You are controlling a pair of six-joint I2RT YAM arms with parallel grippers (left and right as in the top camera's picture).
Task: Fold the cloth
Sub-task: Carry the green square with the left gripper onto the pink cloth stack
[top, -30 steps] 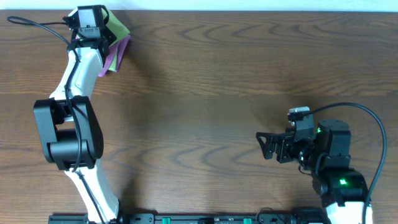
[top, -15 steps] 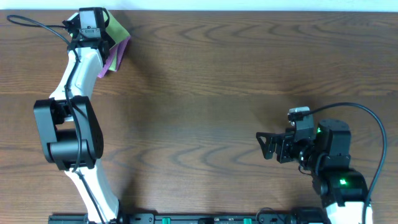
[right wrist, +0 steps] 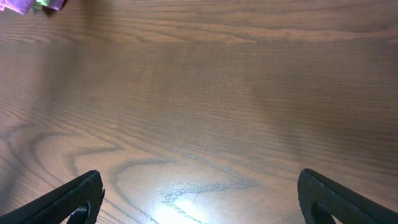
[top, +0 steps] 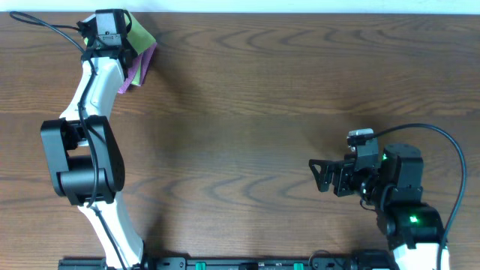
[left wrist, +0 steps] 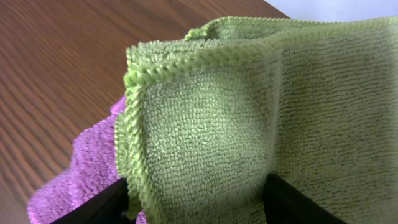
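The lime-green cloth [top: 142,34] lies folded at the table's far left corner, on top of a purple cloth [top: 140,67]. In the left wrist view the green cloth [left wrist: 249,118] fills the picture, its stitched folded edge towards the camera, with purple [left wrist: 87,168] showing beneath it. My left gripper [left wrist: 196,202] stands open over it, the dark fingers [left wrist: 102,208] set apart either side of the fold. My right gripper [top: 315,175] hovers open and empty over bare wood near the right front; its own view shows both cloths as a small patch [right wrist: 45,4] far off.
The wooden table's back edge [top: 300,13] runs just behind the cloths, with a pale surface beyond it. The left arm [top: 94,82] stretches from its base at the front left up to the corner.
The left gripper's jaws have opened from a shut grip on the green cloth. The left gripper has tilted and drawn back slightly; the right arm and both cloths lie where they were.
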